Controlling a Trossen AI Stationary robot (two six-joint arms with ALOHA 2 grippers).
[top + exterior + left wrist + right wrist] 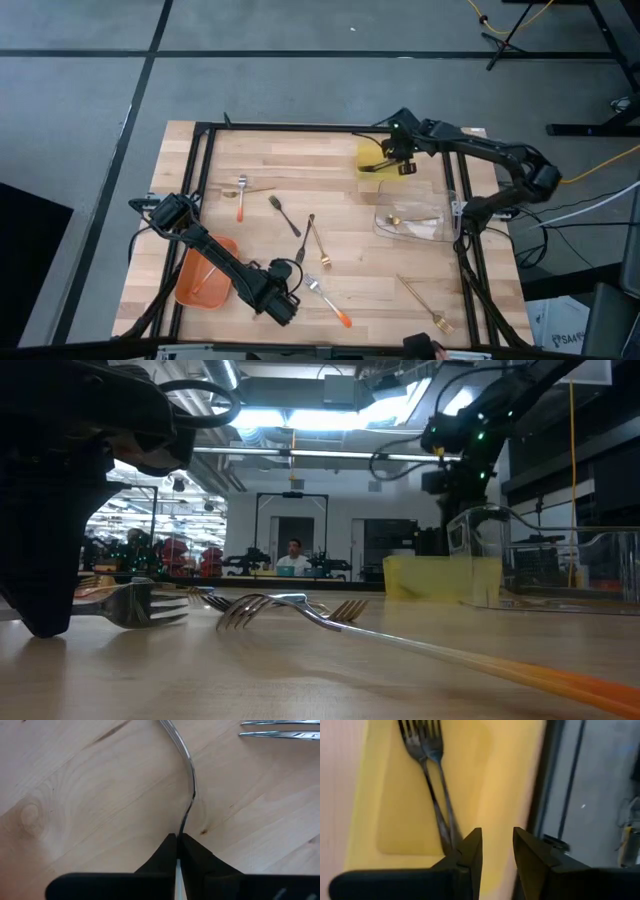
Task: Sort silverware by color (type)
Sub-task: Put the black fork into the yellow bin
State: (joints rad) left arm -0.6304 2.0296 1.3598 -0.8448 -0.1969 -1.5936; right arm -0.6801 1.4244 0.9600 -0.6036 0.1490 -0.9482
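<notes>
The silverware lies scattered on the wooden table. My left gripper stands near the table's near edge, shut on a thin silver fork. An orange-handled fork lies just to its right, its tines close by. Farther back lie another orange-handled fork, a dark fork and a gold fork. A further gold one is near right. My right gripper hangs open above the yellow tray, where two dark forks lie. My left gripper pinches the silver fork's thin handle between its two fingers. The fingers come from above, pointing down. The fork runs on away from the fingers, low along the wood, its head farthest off.
An orange tray sits at the near left, beside my left arm. A clear tray holding a gold piece stands at the right, in front of the yellow one. A black frame borders the table.
</notes>
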